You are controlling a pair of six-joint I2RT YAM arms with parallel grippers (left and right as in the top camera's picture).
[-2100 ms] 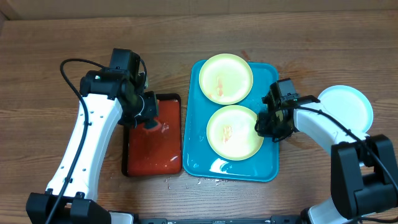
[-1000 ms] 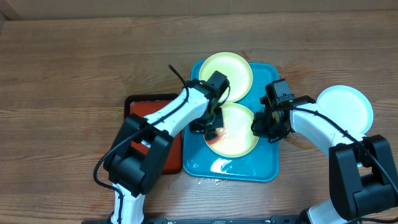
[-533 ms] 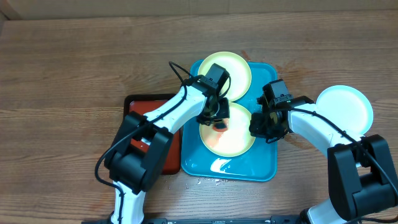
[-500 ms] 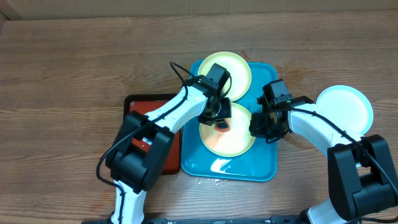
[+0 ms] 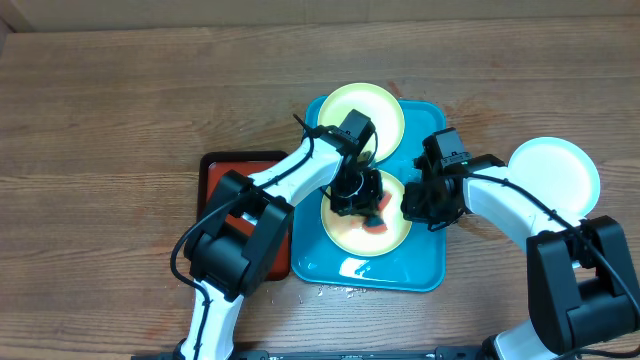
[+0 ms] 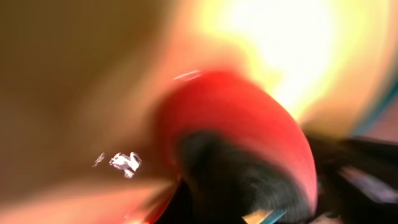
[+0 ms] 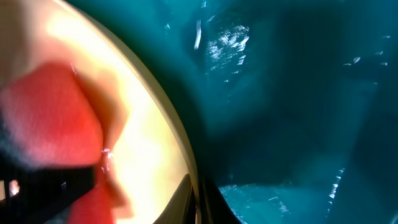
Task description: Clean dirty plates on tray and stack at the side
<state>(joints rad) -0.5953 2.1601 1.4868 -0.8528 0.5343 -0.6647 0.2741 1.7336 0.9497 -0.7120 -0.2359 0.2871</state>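
Moved since the previous view: we log the left arm [image 5: 300,170] swung further across the near plate [image 5: 345,232]. Its red pad [image 5: 376,217] now sits toward that plate's right half. We find the right arm [image 5: 500,200] where it was.

Item 1, left jaws: closed on the red pad and pressing it onto the near plate. The left wrist view is blurred, but it shows the pad [image 6: 249,124] against pale yellow.

Item 2, right jaws: closed narrow at the near plate's right rim, and we judge they are pinching it to steady it. The right wrist view shows the rim [image 7: 180,149] over the tray floor [image 7: 280,93].

Item 3, tray [image 5: 425,265]: turquoise, at mid-counter, with wet glints on its near end. It carries both yellow-green plates.

Item 4, far plate [image 5: 385,115]: at the tray's far end and partly under the left arm. We cannot tell from here whether it is stained.

Item 5, light blue plate [image 5: 555,175]: off the tray and alone on the counter [image 5: 120,100] at the right. It looks clean to us.

Item 6, red tray [image 5: 215,185]: left of the turquoise one.

Progress, in our judgement: one plate is set aside and one is being wiped. The far plate still waits, and no stack has been built yet.
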